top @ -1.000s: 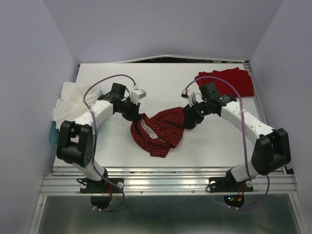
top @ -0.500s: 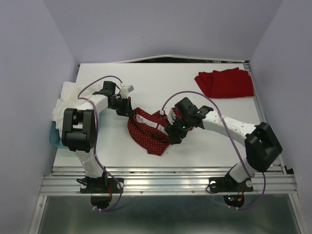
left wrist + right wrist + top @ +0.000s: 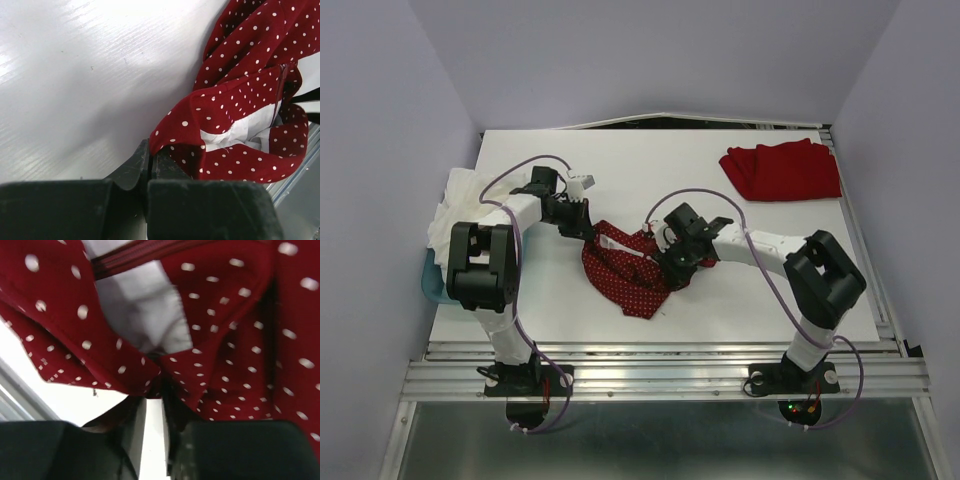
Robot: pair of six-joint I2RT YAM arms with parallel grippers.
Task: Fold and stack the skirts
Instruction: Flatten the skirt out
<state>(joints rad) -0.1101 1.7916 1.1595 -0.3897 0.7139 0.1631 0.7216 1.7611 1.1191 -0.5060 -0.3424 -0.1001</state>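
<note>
The dark red polka-dot skirt point(image 3: 628, 282) lies bunched in the middle of the white table point(image 3: 650, 170), its white lining showing. My left gripper point(image 3: 588, 228) is shut on the skirt's upper left edge; in the left wrist view the dotted skirt point(image 3: 240, 100) is pinched at the tips of that gripper point(image 3: 150, 152). My right gripper point(image 3: 666, 262) sits on the skirt's right side. In the right wrist view the jaws of this gripper point(image 3: 161, 397) stand nearly together, with a fold of the dotted skirt point(image 3: 225, 340) caught at their tips. The plain red skirt point(image 3: 782, 170) lies folded at the far right.
A heap of white cloth point(image 3: 455, 215) hangs over the table's left edge, above a blue object point(image 3: 430, 280). A metal rail point(image 3: 660, 352) runs along the near edge. Purple walls close in both sides.
My right arm has swung left from the skirt's right end to its middle, and its jaws have narrowed onto the cloth. The left gripper has pulled slightly left. The skirt is more bunched.
</note>
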